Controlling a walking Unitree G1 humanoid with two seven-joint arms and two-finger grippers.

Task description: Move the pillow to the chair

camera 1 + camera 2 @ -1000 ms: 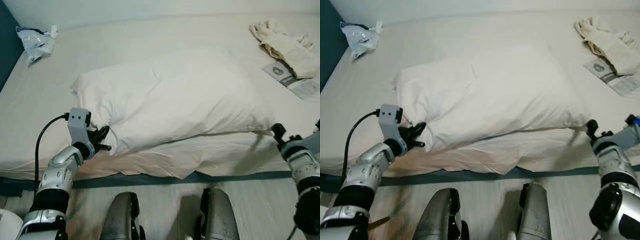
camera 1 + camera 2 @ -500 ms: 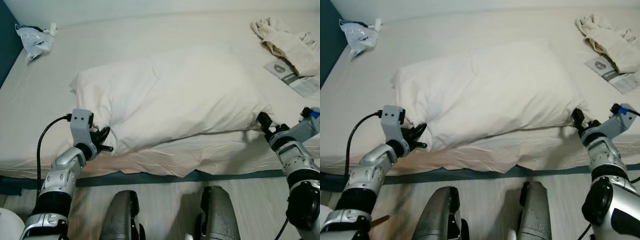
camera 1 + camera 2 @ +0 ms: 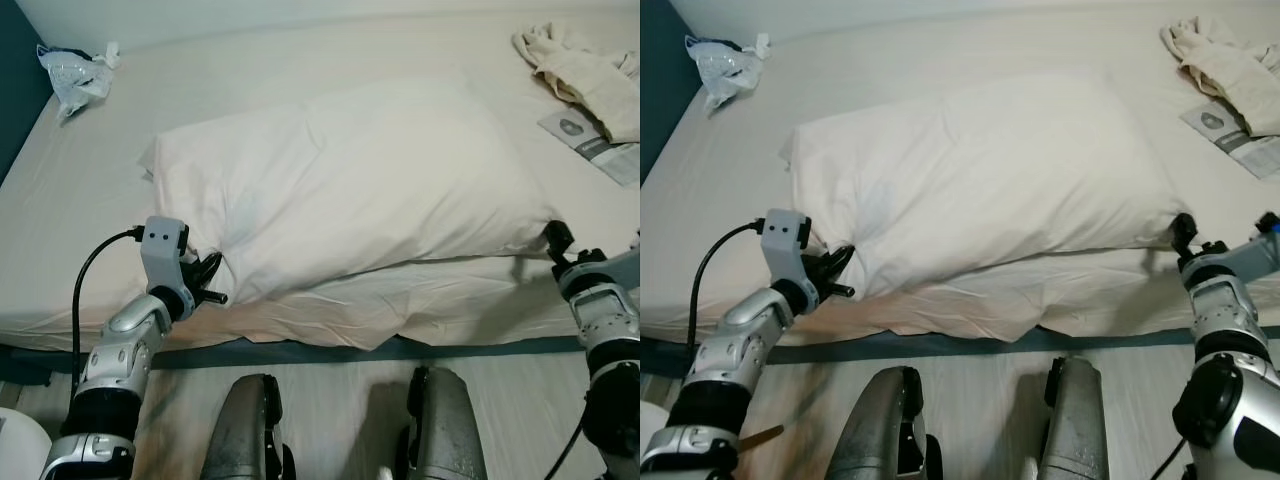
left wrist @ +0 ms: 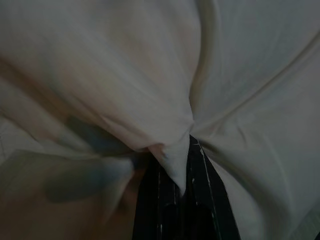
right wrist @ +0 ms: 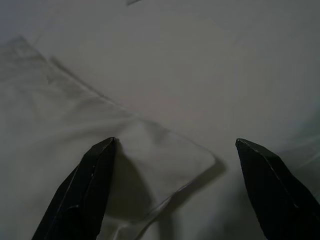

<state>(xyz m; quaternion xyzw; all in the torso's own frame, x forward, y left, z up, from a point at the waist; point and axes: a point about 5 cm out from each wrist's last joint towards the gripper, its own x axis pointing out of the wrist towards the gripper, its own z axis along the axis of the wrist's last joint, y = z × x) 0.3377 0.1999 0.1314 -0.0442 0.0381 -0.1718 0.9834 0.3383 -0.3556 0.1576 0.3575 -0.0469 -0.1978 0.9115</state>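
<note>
the big, soft white pillow (image 3: 350, 185) lies flat on the wide bed with the cream sheet (image 3: 90, 200), near the bed's front edge. so the task is only at its start: the pillow isn't lifted yet, & no chair can be seen.

the left pincer (image 3: 208, 282) is at the pillow's near left corner. in the left wrist view its two black fingers (image 4: 202, 200) are squeezed together on a bunched fold of the pillow cloth, so it looks clamped on that corner.

the right pincer (image 3: 1188, 238) is at the pillow's near right corner. in the right wrist view its fingers (image 5: 87, 187) are wide apart, with the flat corner of the pillow between them, not pinched yet.

farther back on the bed, well apart from the pillow, are a crumpled clear plastic bag (image 3: 70, 75) at the left, a bunched cream cloth (image 3: 585, 70) at the right & a grey printed leaflet (image 3: 600, 145) just beside it.

left to do, prob.: close the right pincer on its corner, lift the pillow w/ both arms, turn to find the chair, carry it there & set it down.
</note>
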